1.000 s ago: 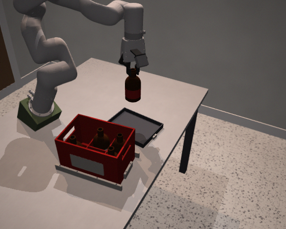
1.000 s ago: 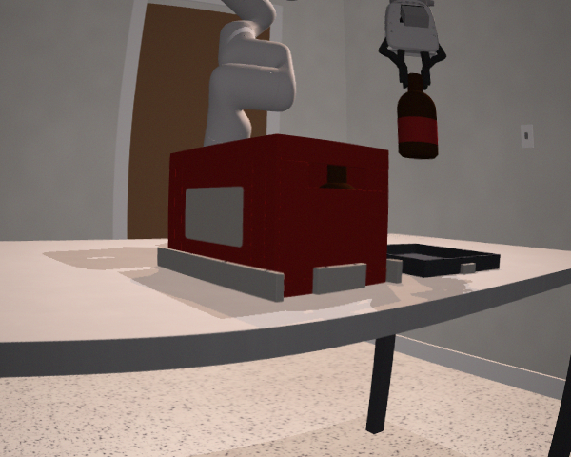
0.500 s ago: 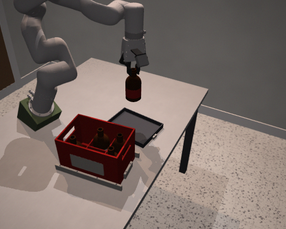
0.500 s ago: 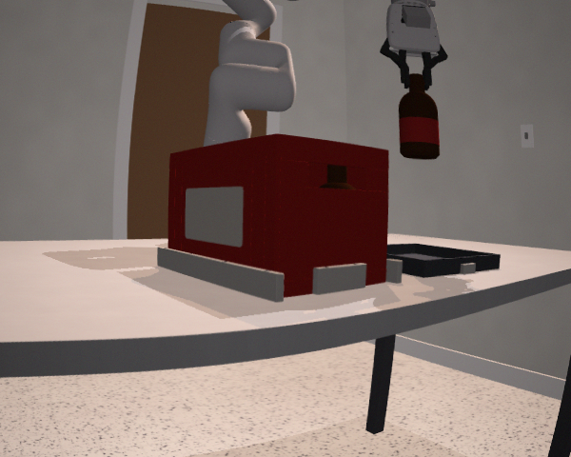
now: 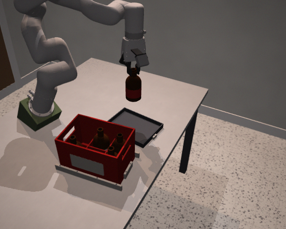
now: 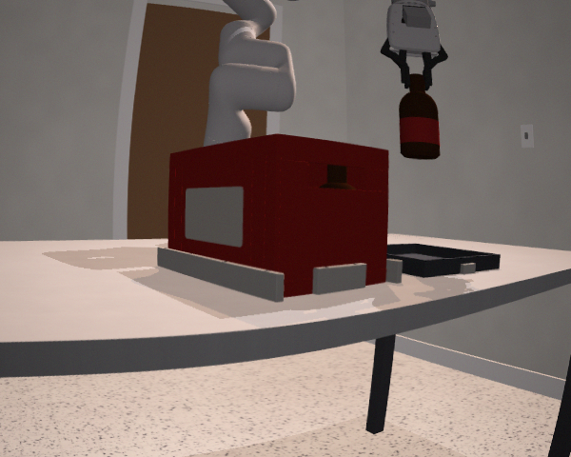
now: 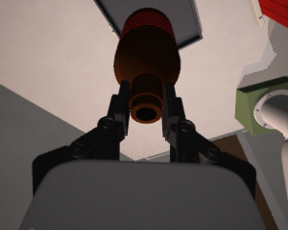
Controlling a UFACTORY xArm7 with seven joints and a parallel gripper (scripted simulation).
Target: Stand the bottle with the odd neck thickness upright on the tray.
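Observation:
My gripper [image 5: 133,70] [image 6: 417,81] [image 7: 146,93] is shut on the neck of a brown bottle with a red label [image 5: 133,93] [image 6: 419,129] [image 7: 148,55]. The bottle hangs upright, well above the table. The dark tray [image 5: 144,146] [image 6: 425,268] [image 7: 200,30] lies flat and bears no bottle. The red crate [image 5: 88,153] [image 6: 332,236] [image 7: 282,11] stands level. Several brown bottles stand in it, with necks at the left [image 5: 73,140], back [image 5: 100,133], right [image 5: 119,138] and front right [image 5: 110,150]. Their lower parts are hidden. One neck [image 6: 336,174] shows through the crate's handle hole.
Low grey rails [image 5: 88,178] [image 6: 219,272] line the crate's foot. A small light block [image 5: 154,136] [image 6: 467,268] touches the tray's outer side. The arm's green base [image 5: 35,121] [image 7: 247,107] stands left of the crate in the top view. The table edge runs near crate and tray.

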